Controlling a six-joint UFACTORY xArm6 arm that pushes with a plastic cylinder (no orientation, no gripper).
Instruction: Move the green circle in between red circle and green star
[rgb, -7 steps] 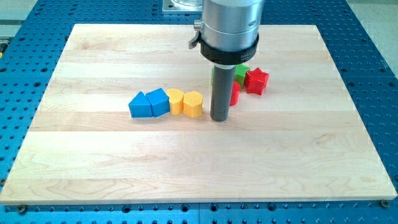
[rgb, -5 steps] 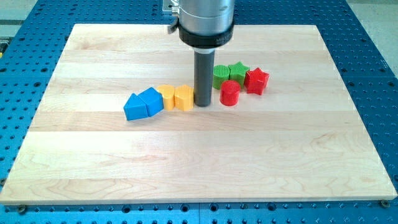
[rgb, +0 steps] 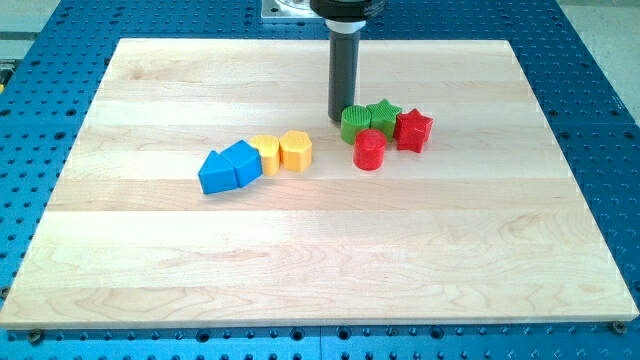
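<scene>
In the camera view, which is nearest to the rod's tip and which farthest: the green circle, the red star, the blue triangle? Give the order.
From my tip:
1. Green circle, right beside my tip, on the view's right of it.
2. Red star, farther toward the view's right, beyond the green star.
3. Blue triangle, far off toward the view's left and bottom, at the end of the blue and yellow row.
</scene>
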